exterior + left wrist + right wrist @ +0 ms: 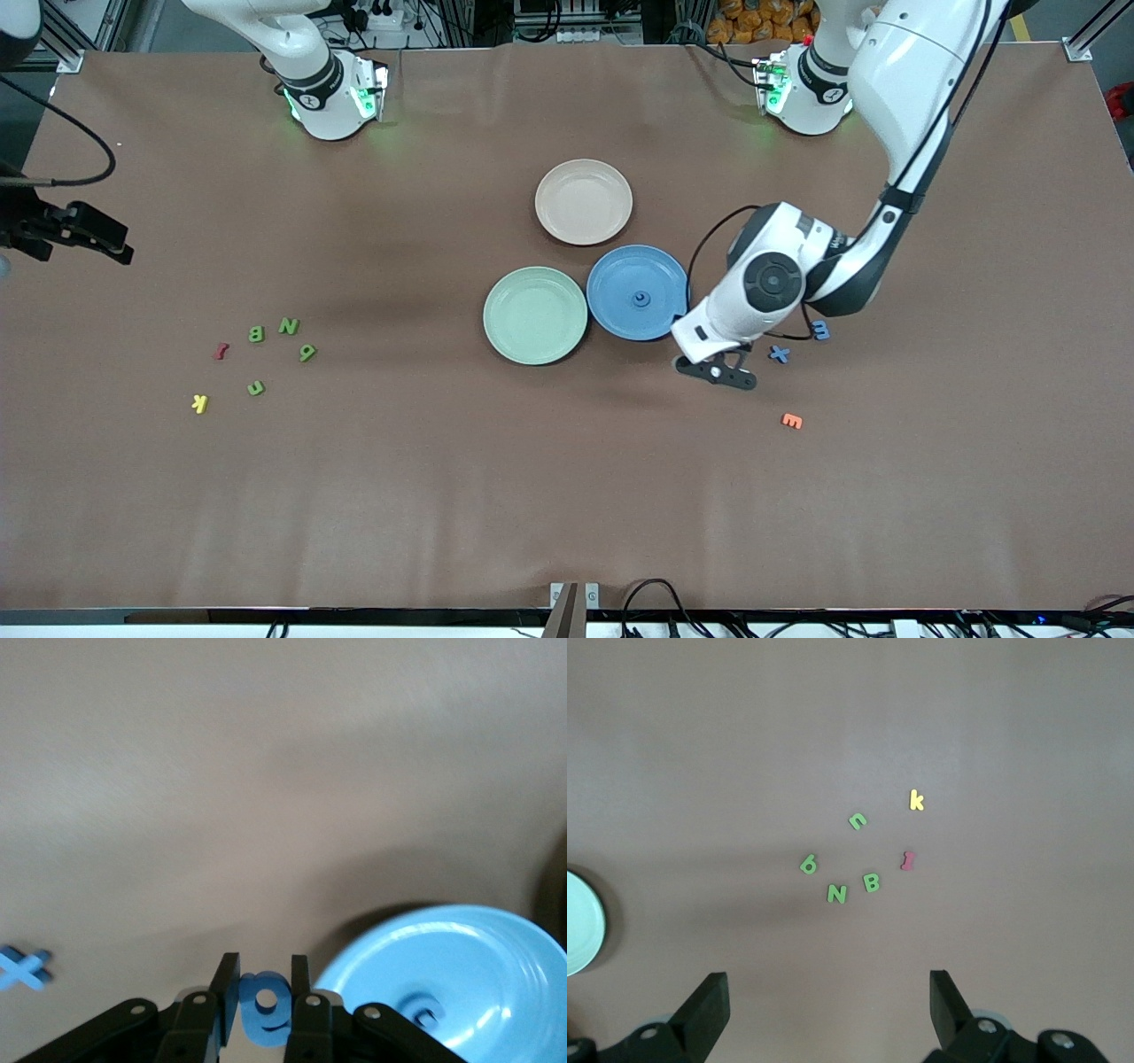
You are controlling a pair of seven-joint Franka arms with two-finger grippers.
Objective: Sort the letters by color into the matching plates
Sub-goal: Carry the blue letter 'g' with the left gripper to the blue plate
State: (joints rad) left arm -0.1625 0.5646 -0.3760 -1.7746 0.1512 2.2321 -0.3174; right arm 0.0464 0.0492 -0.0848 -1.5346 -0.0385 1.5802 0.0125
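Observation:
My left gripper (718, 372) (265, 962) is shut on a blue letter (266, 1008), low over the table just beside the blue plate (620, 275) (478, 957). One blue letter (639, 299) (423, 1012) lies in that plate. A blue x (779, 354) (25, 967) and a blue m (821, 330) lie on the table toward the left arm's end. The mint green plate (535, 301) (580, 921) holds nothing. Several green letters (289, 326) (836, 894) lie in a cluster toward the right arm's end. My right gripper (111, 248) (828, 979) is moving, open, high over the table by that cluster.
A beige-pink plate (584, 202) sits farther from the front camera than the other two plates. A red letter (221, 351) (909, 860) and a yellow k (200, 404) (917, 800) lie among the green ones. An orange letter (792, 421) lies nearer the camera than the x.

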